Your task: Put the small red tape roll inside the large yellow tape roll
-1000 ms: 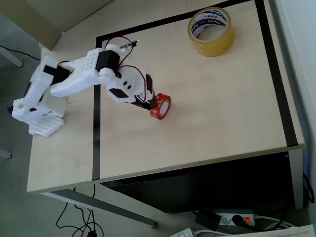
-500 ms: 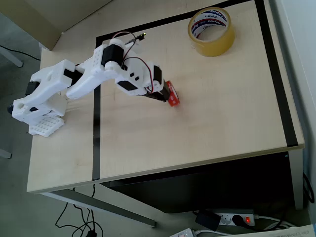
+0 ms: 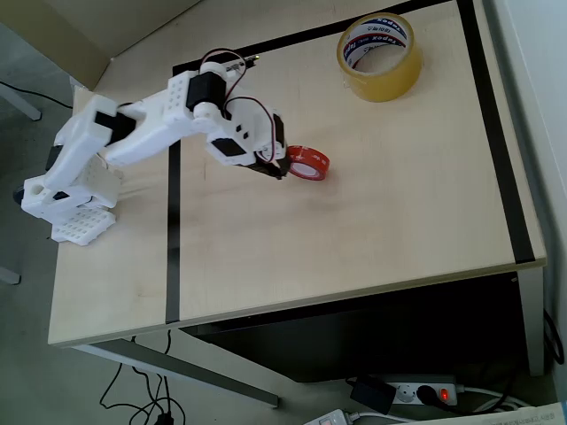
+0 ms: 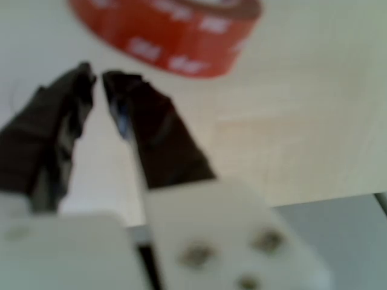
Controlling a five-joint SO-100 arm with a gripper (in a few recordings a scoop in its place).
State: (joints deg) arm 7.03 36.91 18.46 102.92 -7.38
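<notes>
Table (image 3: 399, 230): ours. Yellow tape roll (image 3: 379, 56): far corner, well apart. Arm (image 3: 151, 133). Gripper (image 4: 97, 78): jaws nearly closed, empty. Red tape roll (image 3: 307, 163): standing on its rim, just beyond our fingertips; closed jaws may shove it away.

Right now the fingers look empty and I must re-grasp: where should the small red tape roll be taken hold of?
The small red-orange tape ring stands on its rim, hole sideways. Come from above: one finger on each flat side, pinching the roll across its width.
</notes>
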